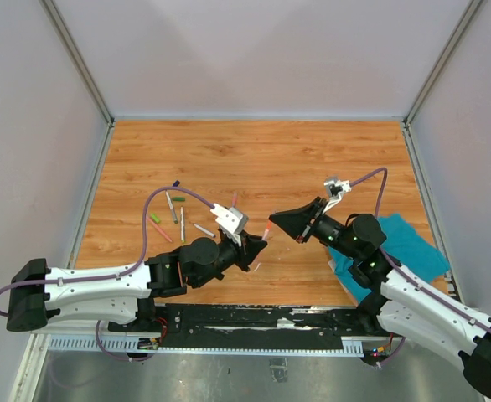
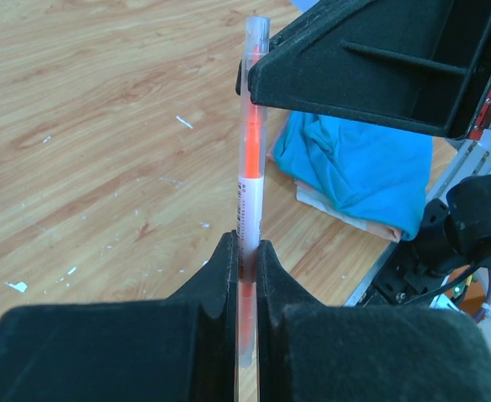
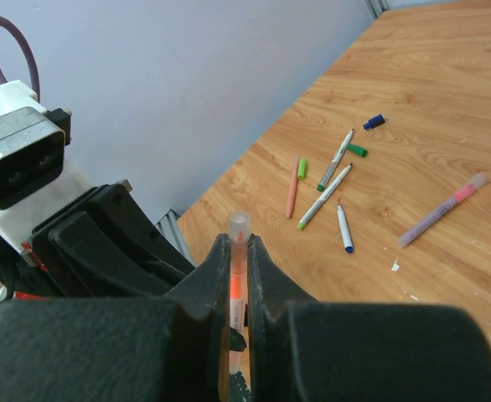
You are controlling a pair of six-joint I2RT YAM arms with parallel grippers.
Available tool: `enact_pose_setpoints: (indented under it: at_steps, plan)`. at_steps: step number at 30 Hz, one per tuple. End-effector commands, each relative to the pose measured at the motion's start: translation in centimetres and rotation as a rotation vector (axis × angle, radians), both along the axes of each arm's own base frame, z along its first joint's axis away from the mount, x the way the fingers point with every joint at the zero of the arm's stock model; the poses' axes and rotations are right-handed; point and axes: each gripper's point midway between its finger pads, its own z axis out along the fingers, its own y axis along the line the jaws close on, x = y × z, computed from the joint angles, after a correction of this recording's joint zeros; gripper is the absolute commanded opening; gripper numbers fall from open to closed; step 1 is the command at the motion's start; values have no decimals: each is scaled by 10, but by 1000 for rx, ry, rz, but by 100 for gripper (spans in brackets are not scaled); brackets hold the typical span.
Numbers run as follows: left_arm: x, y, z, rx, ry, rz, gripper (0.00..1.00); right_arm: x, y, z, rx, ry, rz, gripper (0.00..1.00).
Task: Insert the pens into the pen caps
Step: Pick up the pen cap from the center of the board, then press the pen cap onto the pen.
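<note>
Orange pen (image 2: 250, 201) btm hidden inside left end effector (image 2: 245, 247), clenched on it; right end effector (image 3: 238, 244) grasps its clear cap (image 2: 257, 33).

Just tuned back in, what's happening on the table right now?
Both arms meet in the middle on one orange pen. The left fingers clamp its barrel; the right fingers are shut on the clear-capped end. Whether that cap is fully seated cannot be told. Other pens, a green cap and a dark blue cap lie loose on the table.
</note>
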Motion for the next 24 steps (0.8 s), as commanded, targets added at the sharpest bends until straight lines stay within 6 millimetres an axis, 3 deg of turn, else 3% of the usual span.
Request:
enact_pose_setpoints:
  at_steps: [1,5,16,24]
  plan:
    - [7,0,38,-118,-45,38,0,-23,10,-42,-138,39,96,3]
    - [7,1,38,-118,-43,38,0,-25,8,-40,-138,28,96,8]
    - [9,11,38,-143,-35,73,1,-31,-2,-16,-167,-67,89,41]
    - [10,15,36,-141,-34,84,0,-24,-28,-3,-223,-113,-42,63]
